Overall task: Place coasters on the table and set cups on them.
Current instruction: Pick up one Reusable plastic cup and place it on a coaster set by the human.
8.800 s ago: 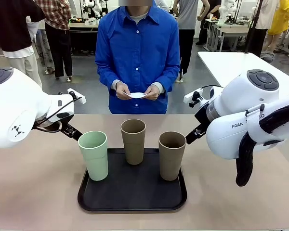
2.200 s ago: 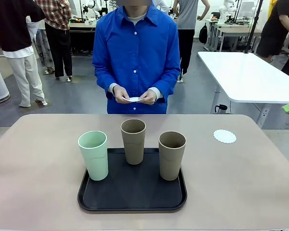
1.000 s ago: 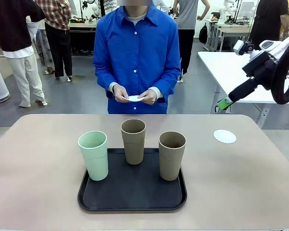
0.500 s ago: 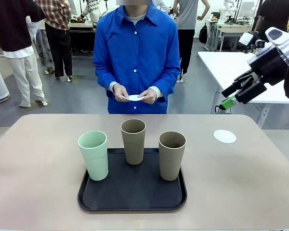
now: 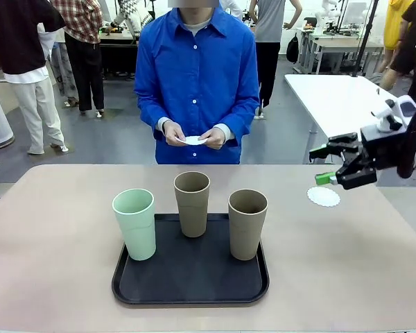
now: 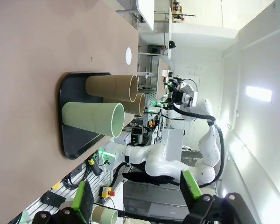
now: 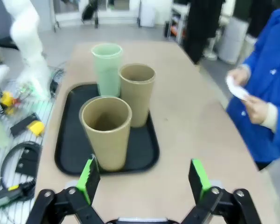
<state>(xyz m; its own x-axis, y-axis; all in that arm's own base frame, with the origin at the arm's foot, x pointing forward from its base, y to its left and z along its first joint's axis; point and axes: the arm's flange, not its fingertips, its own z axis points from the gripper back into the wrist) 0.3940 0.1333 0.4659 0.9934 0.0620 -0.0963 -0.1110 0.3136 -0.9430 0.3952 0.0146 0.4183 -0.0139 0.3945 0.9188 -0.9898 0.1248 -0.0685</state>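
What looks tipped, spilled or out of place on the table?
Nothing stands out. The mint cup and both taupe cups stand upright on the black tray; one coaster lies flat on the table.

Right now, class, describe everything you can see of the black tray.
The black tray is a rounded-corner rectangle with a low raised rim, matte and plastic-looking. It lies flat on the beige table, near the robot's edge. Three cups stand upright in it: a mint cup at its left, two taupe cups.
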